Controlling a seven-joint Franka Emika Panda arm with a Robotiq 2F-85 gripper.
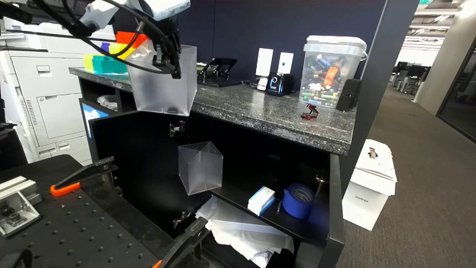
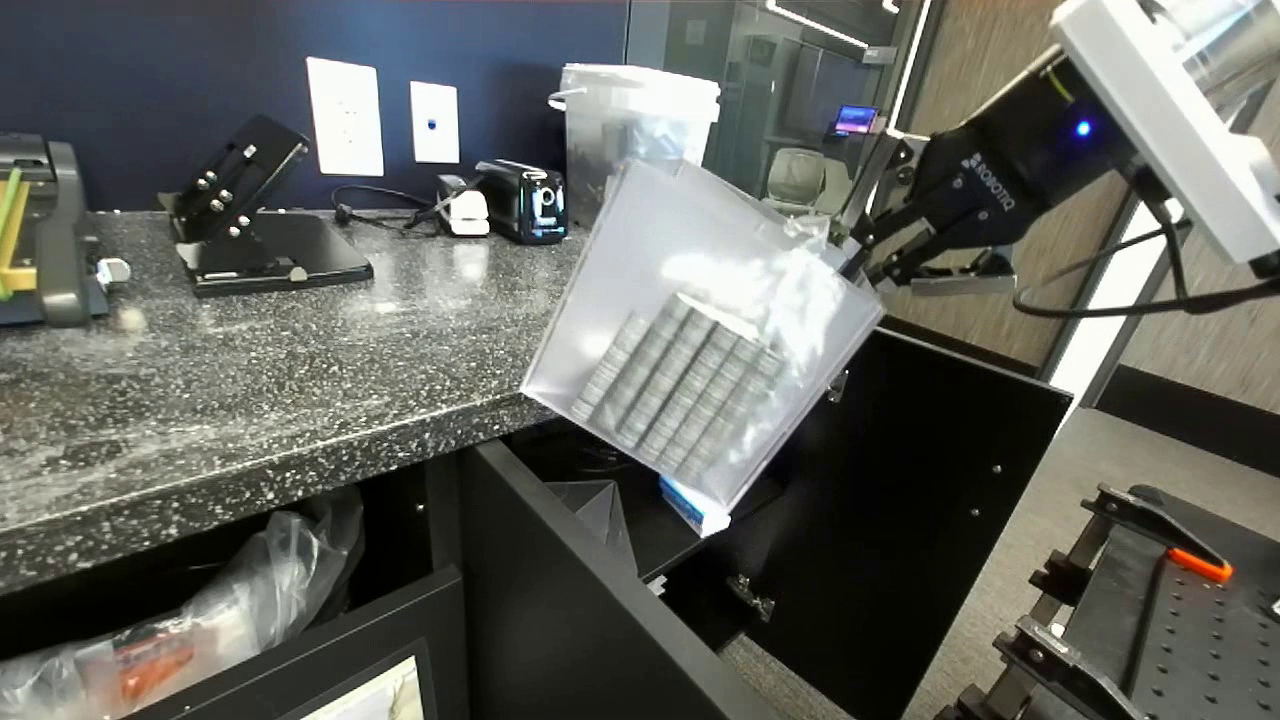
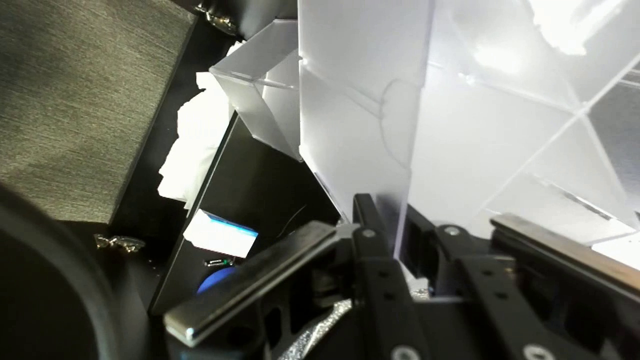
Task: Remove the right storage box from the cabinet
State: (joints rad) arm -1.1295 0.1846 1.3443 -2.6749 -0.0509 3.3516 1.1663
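Got the claw point(image 3: 391, 220) clamped on one thin wall of the right storage box point(image 1: 160, 91), straddling the rim. Probably pinching there for lack of a handle: flat, stiff, reachable from the open top. Hanging tilted in an exterior view, likely from the claw's angle plus a one-sided hold; could twist if moved fast. Holding it outside the cabinet point(image 1: 253, 160), up by the front edge of the bench point(image 2: 300, 350); can't tell clearance there. Call it basically removed, with set-down pending. Shows grey ribbed rows point(image 2: 675, 385) through the plastic; can't say contents or reflection.

See both doors point(image 2: 920, 500) standing wide below, presumably for a straight path out. Also see the near-identical twin box point(image 1: 200, 169) on the shelf point(image 3: 260, 175), seemingly poking past the front edge; would watch for a knock. Farther along, see a small blue-and-white carton point(image 1: 261, 200) and a blue tape roll point(image 1: 293, 208), probably just stored out of the way.

On text: reads "ROBOTIQ" on the claw body and "Unitree" on a white box point(image 1: 366, 190) standing near the cabinet. Can't read any print on the small carton: too tiny. Can't make out any label on the held box either.
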